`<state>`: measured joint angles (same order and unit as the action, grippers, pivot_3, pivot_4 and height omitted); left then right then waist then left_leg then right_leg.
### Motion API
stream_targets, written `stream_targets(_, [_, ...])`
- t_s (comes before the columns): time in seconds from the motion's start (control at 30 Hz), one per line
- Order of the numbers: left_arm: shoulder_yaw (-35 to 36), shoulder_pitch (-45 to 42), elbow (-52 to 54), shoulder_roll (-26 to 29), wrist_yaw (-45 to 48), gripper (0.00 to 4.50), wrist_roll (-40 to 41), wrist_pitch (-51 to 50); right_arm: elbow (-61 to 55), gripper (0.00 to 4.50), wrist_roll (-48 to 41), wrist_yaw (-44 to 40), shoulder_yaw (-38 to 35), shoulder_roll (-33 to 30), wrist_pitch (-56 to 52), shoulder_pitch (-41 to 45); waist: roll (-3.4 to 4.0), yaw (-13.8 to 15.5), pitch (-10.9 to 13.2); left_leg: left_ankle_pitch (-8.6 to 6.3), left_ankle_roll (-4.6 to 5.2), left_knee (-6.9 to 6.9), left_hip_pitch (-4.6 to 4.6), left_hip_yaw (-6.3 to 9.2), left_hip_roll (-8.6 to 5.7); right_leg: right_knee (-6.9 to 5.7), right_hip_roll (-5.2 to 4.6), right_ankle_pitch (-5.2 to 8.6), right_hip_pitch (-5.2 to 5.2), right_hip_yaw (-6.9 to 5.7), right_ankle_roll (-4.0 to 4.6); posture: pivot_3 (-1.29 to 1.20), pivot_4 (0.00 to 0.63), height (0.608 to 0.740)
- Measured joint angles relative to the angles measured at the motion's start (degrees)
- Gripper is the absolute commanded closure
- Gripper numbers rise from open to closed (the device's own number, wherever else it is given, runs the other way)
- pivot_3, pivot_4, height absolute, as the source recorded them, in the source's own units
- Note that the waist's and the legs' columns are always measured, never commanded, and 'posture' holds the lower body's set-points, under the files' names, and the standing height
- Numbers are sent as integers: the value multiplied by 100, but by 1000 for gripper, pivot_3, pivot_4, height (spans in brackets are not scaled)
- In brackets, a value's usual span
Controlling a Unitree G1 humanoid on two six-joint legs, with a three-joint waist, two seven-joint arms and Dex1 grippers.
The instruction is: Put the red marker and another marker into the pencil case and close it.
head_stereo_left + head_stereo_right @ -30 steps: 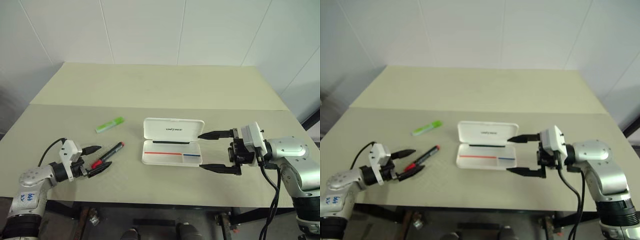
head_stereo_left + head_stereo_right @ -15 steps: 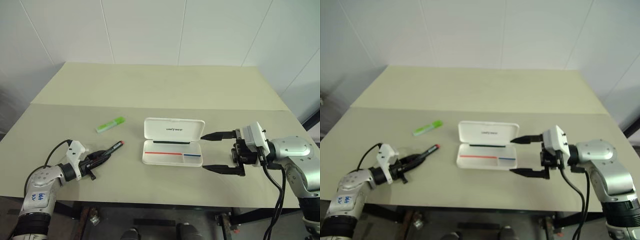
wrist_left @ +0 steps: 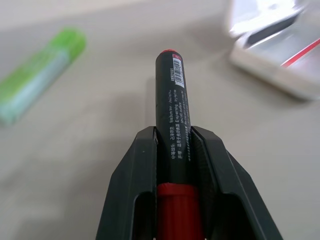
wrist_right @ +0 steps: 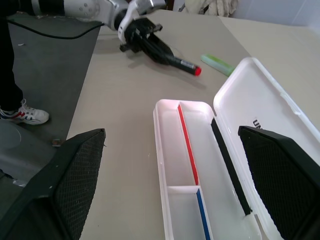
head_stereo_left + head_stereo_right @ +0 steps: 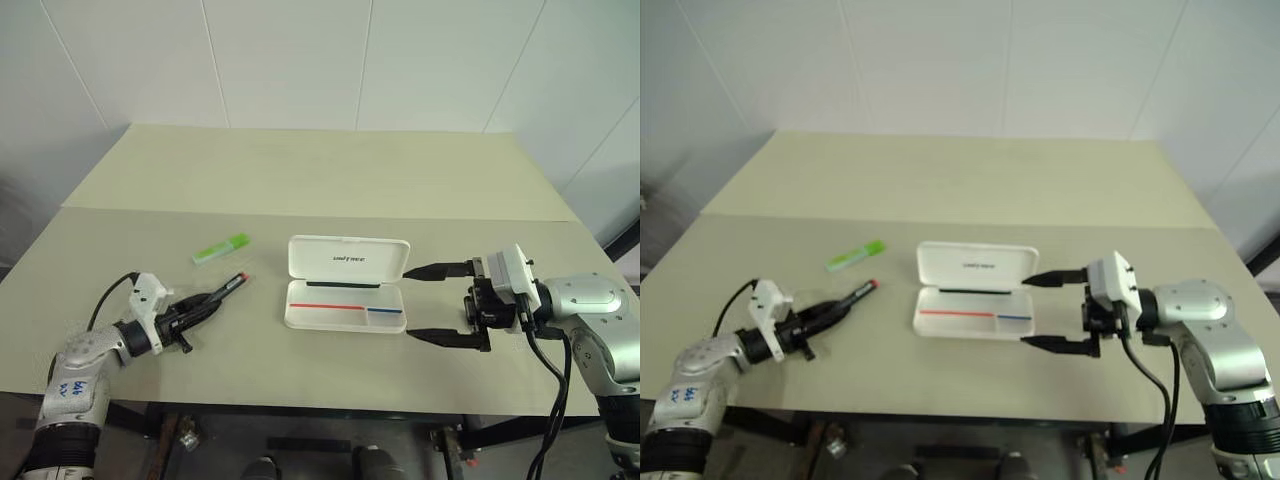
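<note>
Up front from the head, the left hand [image 5: 205, 308] grips the slim red marker [image 5: 226, 292] above the matte table [image 5: 330, 190]. Left wrist: chunky green highlighter [image 3: 37, 81] lies nearby. Right wrist: right hand [image 5: 425, 303] gapes beside the open white plastic pencil case [image 4: 210, 170].

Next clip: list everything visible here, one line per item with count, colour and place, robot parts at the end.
Table: one, beige, under everything.
Pencil case: one, white, red and blue stripes inside, lid open, mid-table.
Green highlighter: one, light green, lying on the table left of the case.
Red marker: one, red and black, clamped in the left tool, pointing toward the case.
Person's leg and shoe: one, dark trousers, white shoe, on the floor beside the table.
Left tool: one, black, shut on the marker.
Right tool: one, black, open, just right of the case.
</note>
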<state>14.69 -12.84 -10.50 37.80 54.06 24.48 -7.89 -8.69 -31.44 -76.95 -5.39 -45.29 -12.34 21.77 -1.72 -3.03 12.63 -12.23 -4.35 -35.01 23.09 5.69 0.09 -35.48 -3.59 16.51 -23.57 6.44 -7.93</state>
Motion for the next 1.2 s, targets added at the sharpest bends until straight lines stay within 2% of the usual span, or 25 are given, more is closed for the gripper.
stream_targets(0.17, [180, 264, 676, 381, 715, 3872, 443, -82, 165, 0, 25, -27, 2, 3, 164, -15, 0, -18, 0, 0, -1, 5, -2, -3, 2, 5, 0, 11, 0, 1, 20, 0, 150, 740])
stream_targets(0.3, [155, 220, 815, 591, 1146, 3872, 481, -80, 367, 0, 132, -28, 2, 29, 366, -29, 0, -10, 0, 0, 0, 3, -1, -3, 1, 7, 0, 12, 1, 1, 22, 0, 150, 740])
stream_targets(0.5, [-553, -537, 790, 593, 1381, 3872, 89, 191, 472, 0, 216, -28, 15, 54, 533, -39, 0, 22, 0, 0, 0, 1, 1, -2, 0, 11, 0, 11, 5, 1, 20, 0, 150, 740])
stream_targets(0.6, [-892, -913, 712, 497, 1433, 3872, -84, 277, 467, 0, 213, -12, 2, 52, 573, -116, 0, 11, 0, 0, 0, 4, 1, -2, 1, 9, 2, 9, 3, 1, 15, 0, 150, 740])
stream_targets(0.67, [-1105, -1169, 582, 401, 1464, 3872, -202, 321, 453, 0, 209, 28, -25, 46, 577, -227, 0, 4, 0, -1, 0, 4, 0, -2, 1, 8, 3, -10, 3, 0, -22, 0, 150, 740])
stream_targets(0.87, [-1622, -1770, -157, -50, 1561, 3872, -561, 530, 181, 0, 209, 269, -230, 32, 575, -706, 0, 8, 0, 0, 1, -4, 1, -2, -2, 7, 3, -12, 4, 1, -26, 0, 150, 740])
stream_targets(1.2, [-2112, -2573, -1064, -669, 1605, 3872, -1042, 920, -488, 0, 111, 784, -531, 30, 408, -1275, 0, 20, 0, 1, 2, -5, 2, -1, -4, 6, 2, -19, 6, 2, -41, 0, 150, 740])
